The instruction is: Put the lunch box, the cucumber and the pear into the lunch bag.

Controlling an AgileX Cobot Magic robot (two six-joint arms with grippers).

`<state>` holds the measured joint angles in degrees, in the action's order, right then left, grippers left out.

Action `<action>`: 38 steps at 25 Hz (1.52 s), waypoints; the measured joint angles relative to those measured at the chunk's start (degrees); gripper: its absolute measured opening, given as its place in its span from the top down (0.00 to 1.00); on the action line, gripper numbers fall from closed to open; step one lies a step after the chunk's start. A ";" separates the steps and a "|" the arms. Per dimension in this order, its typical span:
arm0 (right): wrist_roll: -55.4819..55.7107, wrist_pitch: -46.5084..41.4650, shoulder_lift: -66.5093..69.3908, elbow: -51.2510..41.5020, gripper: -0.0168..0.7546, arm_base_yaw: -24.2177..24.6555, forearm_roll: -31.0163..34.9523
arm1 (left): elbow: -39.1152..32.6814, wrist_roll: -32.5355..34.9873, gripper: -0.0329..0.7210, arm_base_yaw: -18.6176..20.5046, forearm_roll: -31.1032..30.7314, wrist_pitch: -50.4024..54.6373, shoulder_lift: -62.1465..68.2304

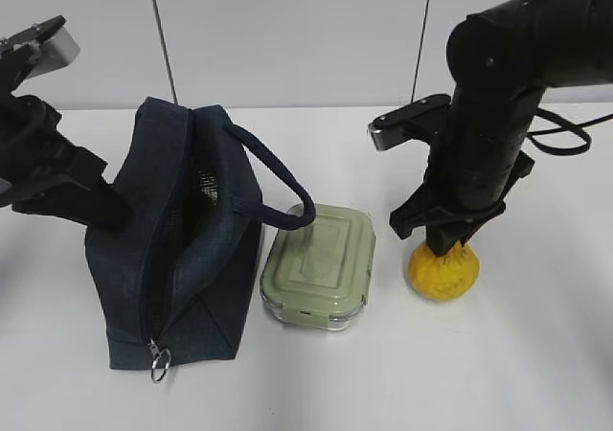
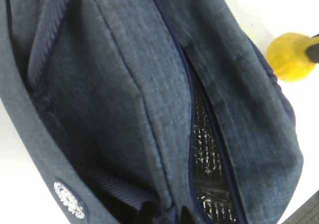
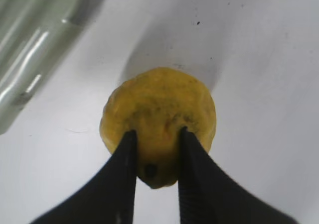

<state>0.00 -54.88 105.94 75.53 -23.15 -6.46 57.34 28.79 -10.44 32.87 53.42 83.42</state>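
Note:
The navy lunch bag [image 1: 182, 259] stands at the left with its top zipper open and silvery lining showing [image 2: 207, 154]. My left gripper [image 1: 107, 213] is at the bag's left side, shut on its fabric [image 2: 165, 215]. Right of the bag, the green-lidded lunch box [image 1: 321, 263] rests on the table, with its edge in the right wrist view [image 3: 30, 40]. The yellow pear [image 1: 442, 270] stands upright on the table further right. My right gripper [image 3: 155, 132] comes down from above, its fingers pressed on both sides of the pear's [image 3: 159, 107] narrow top. The cucumber is out of view.
A cord handle [image 1: 283, 196] of the bag droops over the lunch box's lid. The metal ring pull [image 1: 160, 359] hangs at the bag's near end. Bare white table [image 1: 479, 374] lies in front and to the right. The pear also shows past the bag [image 2: 291, 55].

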 joint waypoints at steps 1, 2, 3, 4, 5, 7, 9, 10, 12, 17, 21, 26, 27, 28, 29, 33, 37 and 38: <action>0.00 0.00 -1.32 0.26 0.77 -0.35 0.14 | 0.00 0.00 0.93 0.00 0.00 0.00 0.00; 0.00 -0.10 -3.64 0.73 0.77 -0.90 0.40 | 0.00 0.00 0.93 0.00 0.00 0.00 0.00; 0.00 -0.11 -5.71 1.44 0.77 -1.77 0.50 | 0.00 0.00 0.93 0.00 0.00 0.00 0.00; 0.00 -0.19 -7.38 2.30 0.77 -2.94 0.63 | 0.00 0.00 0.93 0.00 0.00 0.00 0.00; -0.41 -0.37 -8.90 3.16 0.78 -4.11 0.75 | 0.00 0.00 0.93 0.00 0.00 -0.05 0.00; -0.32 -0.71 -11.40 5.44 0.78 -7.45 1.63 | 0.00 0.00 0.93 0.00 0.00 -0.05 0.00; -0.32 -1.17 -12.08 7.80 0.78 -10.83 2.10 | 0.00 0.00 0.93 0.00 0.00 -0.05 0.00; -0.32 -1.28 -12.08 9.02 0.78 -12.62 2.22 | 0.00 0.00 0.93 0.00 0.00 -0.05 0.00; -0.42 -1.28 -12.08 10.82 0.78 -15.24 2.57 | 0.00 0.00 0.93 0.00 0.00 -0.05 0.00; -0.42 -1.29 -10.23 14.28 0.78 -19.94 3.67 | 0.00 0.00 0.93 0.00 -0.05 -0.05 0.00; -0.80 1.28 -9.13 14.59 0.78 -22.15 4.36 | 0.00 0.00 0.93 0.00 -0.05 0.00 0.00; -2.40 3.54 -7.55 16.03 0.79 -24.52 4.99 | 0.00 0.00 0.93 0.00 -0.15 0.00 0.00; -2.73 3.81 -7.26 16.57 0.79 -25.03 4.99 | 0.00 0.00 0.93 0.00 -0.15 0.00 0.00; -2.96 4.11 -6.76 17.35 0.79 -25.75 4.99 | 0.00 0.00 0.93 0.00 -0.15 0.00 0.00; -3.11 4.21 -6.25 18.07 0.79 -26.23 4.99 | 0.00 0.00 0.93 0.00 -0.15 0.00 0.00; -3.36 2.59 -5.27 21.40 0.79 -27.74 4.46 | 0.00 0.00 0.93 0.00 -0.15 0.06 0.00; -3.46 2.12 -5.01 23.94 0.79 -27.84 2.34 | 0.00 0.00 0.93 0.00 -0.15 0.06 0.00; -3.46 2.12 -4.46 24.16 0.79 -27.84 1.94 | 0.00 0.00 0.93 0.00 -0.15 0.06 0.00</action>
<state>-3.46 -52.75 101.48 99.69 -50.99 -4.52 57.34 28.79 -10.44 32.71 53.48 83.42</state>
